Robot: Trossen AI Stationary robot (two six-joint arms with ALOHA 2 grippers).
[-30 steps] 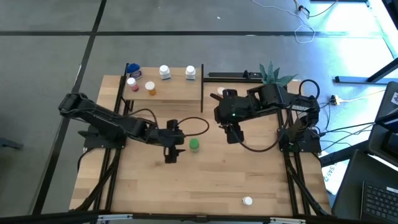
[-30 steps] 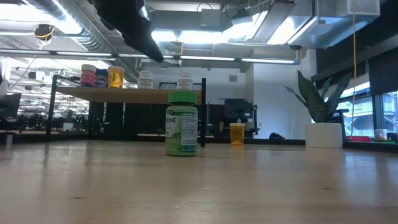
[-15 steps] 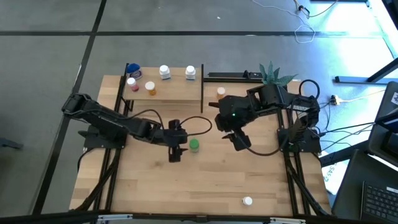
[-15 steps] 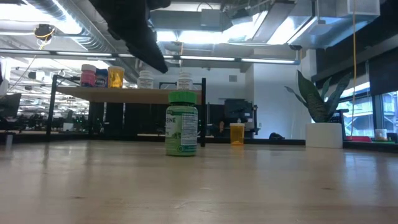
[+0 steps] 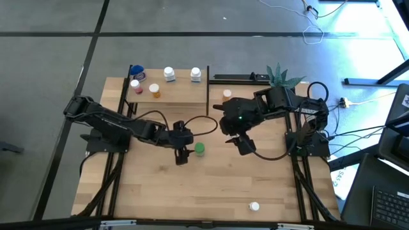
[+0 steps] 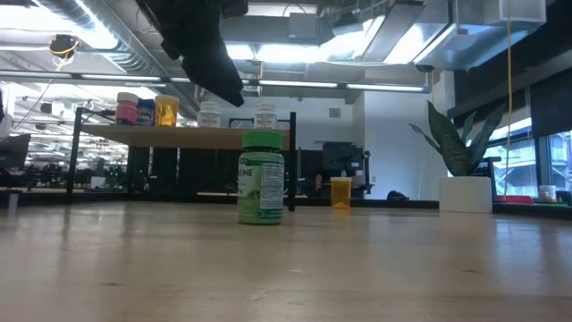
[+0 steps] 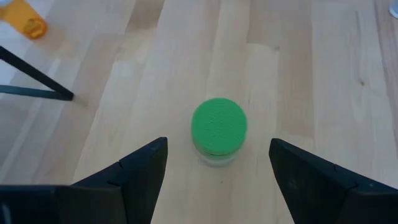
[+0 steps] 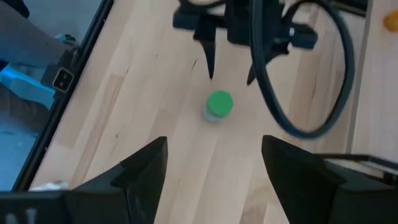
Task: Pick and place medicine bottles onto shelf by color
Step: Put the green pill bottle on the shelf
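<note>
Green-capped bottle (image 7: 218,129) stands on the desk (image 5: 160,191) ahead of my left end effector (image 7: 217,168), open and empty, so I must advance and close next.

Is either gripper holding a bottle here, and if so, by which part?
Nothing is held. The left gripper hangs open above the green-capped bottle without touching it; the right gripper is open and empty too.
</note>
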